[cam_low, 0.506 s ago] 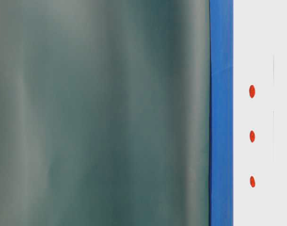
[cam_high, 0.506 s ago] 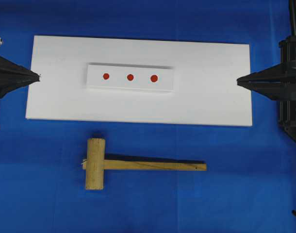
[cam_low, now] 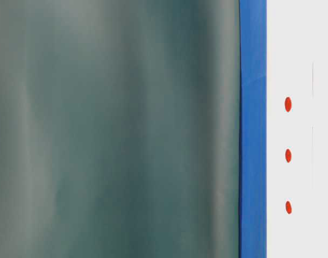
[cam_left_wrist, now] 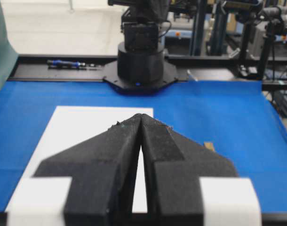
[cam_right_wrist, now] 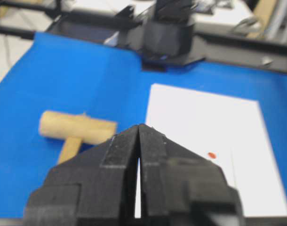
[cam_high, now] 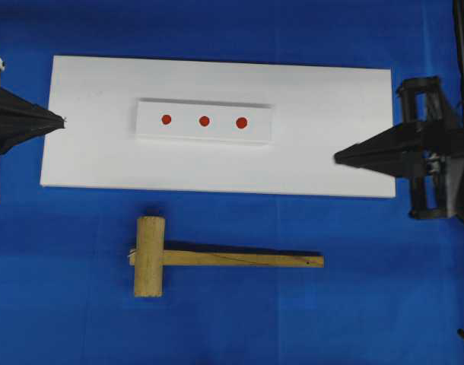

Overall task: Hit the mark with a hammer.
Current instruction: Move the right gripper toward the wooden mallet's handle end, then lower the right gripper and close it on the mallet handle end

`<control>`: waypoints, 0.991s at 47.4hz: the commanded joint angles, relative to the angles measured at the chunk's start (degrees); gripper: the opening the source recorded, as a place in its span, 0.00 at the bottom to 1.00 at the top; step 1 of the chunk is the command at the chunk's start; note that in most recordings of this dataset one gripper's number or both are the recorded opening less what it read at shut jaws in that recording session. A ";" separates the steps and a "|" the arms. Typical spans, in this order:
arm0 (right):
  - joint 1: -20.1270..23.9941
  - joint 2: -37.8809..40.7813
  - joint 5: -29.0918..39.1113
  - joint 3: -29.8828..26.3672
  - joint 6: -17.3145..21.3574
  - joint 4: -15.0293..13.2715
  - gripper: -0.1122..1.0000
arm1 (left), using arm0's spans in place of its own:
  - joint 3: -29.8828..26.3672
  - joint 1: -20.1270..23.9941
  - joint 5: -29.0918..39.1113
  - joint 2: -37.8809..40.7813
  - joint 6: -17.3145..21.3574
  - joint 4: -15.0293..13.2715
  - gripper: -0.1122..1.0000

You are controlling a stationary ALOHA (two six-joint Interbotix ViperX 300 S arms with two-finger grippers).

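Blue cloth covers table; white board on it, raised strip bearing three red marks. Hammer flat on cloth beside board's near edge, untouched. Left gripper at board's left edge, right gripper over board's right end; both pinched closed, empty. Right wrist view blurred; apparently one mark visible.
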 commanded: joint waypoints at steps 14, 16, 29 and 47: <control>3.25 19.60 0.00 -10.99 5.36 0.44 0.40 | -0.79 0.26 0.09 0.53 -0.26 -0.09 0.10; 3.69 21.97 0.18 -12.39 6.06 0.44 0.51 | -0.70 0.26 0.09 0.53 -0.26 -0.09 0.10; 5.54 36.47 -0.18 -19.78 8.96 2.90 0.88 | -0.35 0.18 0.09 0.53 -0.35 -0.09 0.10; 9.67 51.15 -10.90 -22.76 9.05 11.51 0.87 | 0.26 0.18 0.09 0.53 -0.44 -0.09 0.10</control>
